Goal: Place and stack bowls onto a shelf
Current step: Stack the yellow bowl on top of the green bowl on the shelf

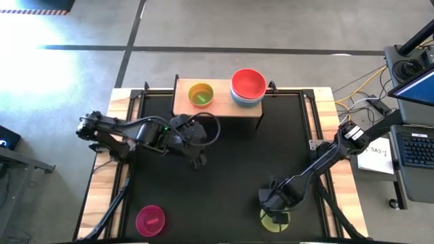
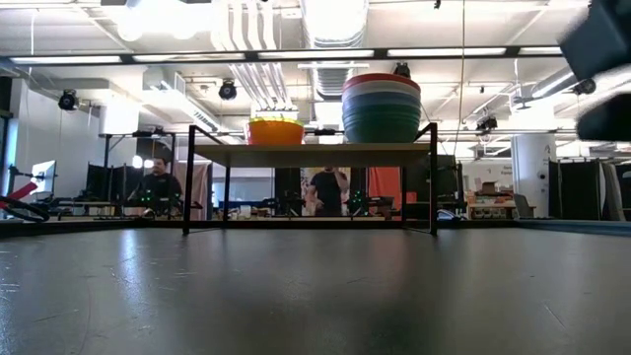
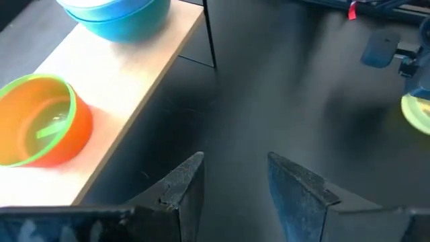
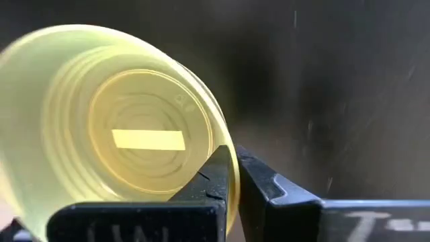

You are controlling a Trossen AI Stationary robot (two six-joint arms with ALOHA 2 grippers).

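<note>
The right gripper (image 4: pixel 232 178) is pinching the rim of the yellow-green bowl (image 4: pixel 127 128) — one dark finger inside the bowl, one outside, with the thin wall squeezed between them. From above, this bowl (image 1: pixel 274 218) sits near the front edge of the black mat (image 1: pixel 230 169), on the right side, partly hidden under the right arm.

The left gripper (image 3: pixel 232 188) hangs over the mat just in front of the shelf (image 1: pixel 182 103). Its two fingers are a little apart and there is nothing between them.

The shelf stands at the back of the mat. On its left part sits a small orange bowl with a green bowl (image 1: pixel 201 93) nested inside it. On its right part is a stack of the bigger bowls (image 1: pixel 248 87), with the red one on top — from the low view you can see the red, white, blue-grey and teal rims piled up (image 2: pixel 382 106).

The magenta bowl (image 1: pixel 150 219) is alone on the mat, near the front left corner, well apart from both grippers.

Far behind the table, two people (image 2: pixel 327 187) are in the room.
</note>
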